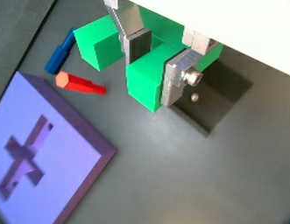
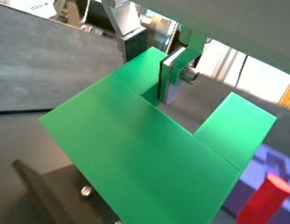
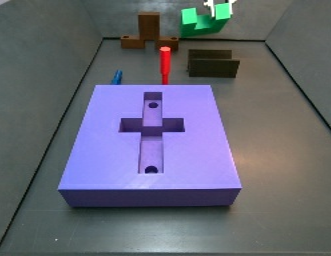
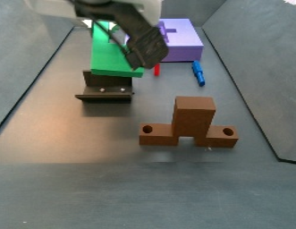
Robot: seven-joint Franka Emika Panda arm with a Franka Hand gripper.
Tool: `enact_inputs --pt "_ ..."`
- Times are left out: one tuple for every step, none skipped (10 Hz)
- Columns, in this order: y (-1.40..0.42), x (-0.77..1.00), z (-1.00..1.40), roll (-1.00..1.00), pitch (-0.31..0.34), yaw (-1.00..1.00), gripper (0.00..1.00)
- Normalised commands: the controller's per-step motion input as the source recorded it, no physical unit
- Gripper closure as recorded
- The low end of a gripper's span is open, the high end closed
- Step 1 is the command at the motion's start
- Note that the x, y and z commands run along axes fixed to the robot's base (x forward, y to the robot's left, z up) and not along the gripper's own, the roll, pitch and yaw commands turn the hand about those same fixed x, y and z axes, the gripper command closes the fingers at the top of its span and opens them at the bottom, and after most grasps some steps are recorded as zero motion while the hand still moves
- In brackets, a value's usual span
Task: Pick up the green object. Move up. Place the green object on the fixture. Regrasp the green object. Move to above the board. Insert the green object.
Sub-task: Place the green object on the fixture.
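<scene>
The green object (image 1: 145, 87), a bright green U-shaped block, hangs in the air in my gripper (image 1: 159, 66). One finger sits inside its notch and the other presses on the outside of one leg, so the gripper is shut on that leg. A wrist view shows the broad green face (image 2: 135, 153) filling the picture under the gripper (image 2: 153, 72). In a side view the green object (image 3: 197, 18) and gripper (image 3: 217, 10) hover above the dark fixture (image 3: 212, 64). The purple board (image 3: 181, 140) with its cross recess lies nearer the camera.
A red peg (image 3: 165, 60) stands at the board's far edge, and a small blue piece (image 3: 117, 77) lies on the floor beside it. A brown wooden upright piece (image 4: 186, 121) stands beside the fixture (image 4: 108, 93). Grey walls enclose the floor.
</scene>
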Motion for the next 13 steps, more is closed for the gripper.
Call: enact_inputs --pt "0.01 0.61 -0.1 -0.9 0.054 -0.37 1.0" --pt "0.04 0.59 -0.17 -0.84 0.146 -0.4 1.0" --pt "0.04 0.59 -0.18 -0.83 0.149 -0.39 1.0" --pt "0.0 0.45 -0.11 0.0 0.229 -0.02 1.0" --pt "0.0 0.49 -0.13 0.13 0.283 0.0 1.0" --pt "0.0 0.38 -0.21 0.21 0.151 0.0 1.0" --pt "0.0 0.33 -0.29 0.19 0.1 0.03 1.0" --pt "0.0 0.22 -0.43 0.05 0.08 0.0 1.0" --pt "0.0 0.0 -0.46 0.0 0.026 -0.07 1.0" --pt "0.0 0.0 -0.43 -0.1 0.0 -0.06 1.0" --pt "0.01 0.0 -0.5 -0.15 -0.006 -0.06 1.0" --pt "0.0 0.0 -0.51 -0.06 -0.037 -0.03 1.0" --pt "0.0 0.01 -0.42 -0.01 0.0 -0.03 1.0"
